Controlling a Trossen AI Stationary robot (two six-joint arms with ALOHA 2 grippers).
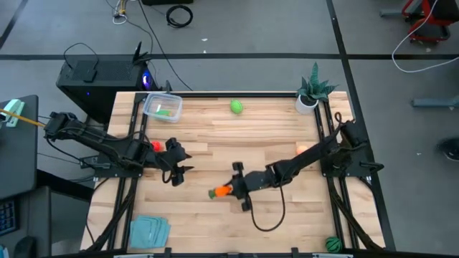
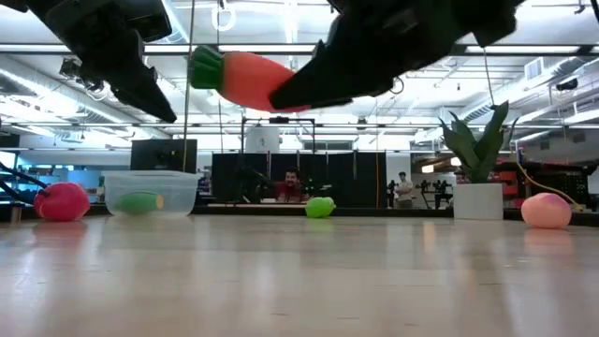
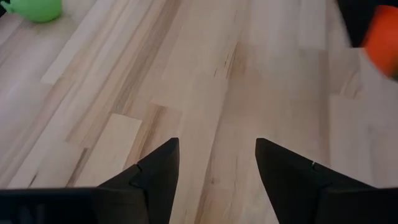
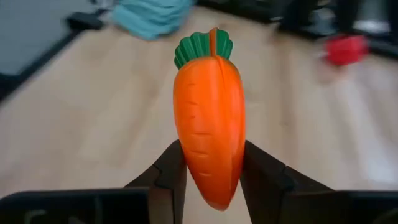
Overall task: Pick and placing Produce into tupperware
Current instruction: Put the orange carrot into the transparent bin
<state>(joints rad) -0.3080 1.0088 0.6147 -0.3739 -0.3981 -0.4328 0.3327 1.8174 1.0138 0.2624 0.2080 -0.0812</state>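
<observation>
Orange carrot (image 4: 210,124) with green top, pale wood table (image 1: 215,136), dark hand (image 4: 211,177).

In the left wrist view the light green ball (image 3: 34,9) is cut off at eleven o'clock and the carrot (image 3: 382,38) at two o'clock. In the high view the dark green striped ball (image 1: 333,244) sits at five o'clock, too small to make out.

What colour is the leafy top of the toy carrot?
Dark green, above an orange body, on the carrot; the right wrist view shows it best.

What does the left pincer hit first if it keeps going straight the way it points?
Looks free: the left pincer, open and empty, points across bare wooden table; green ball and carrot sit off to either side.
</observation>
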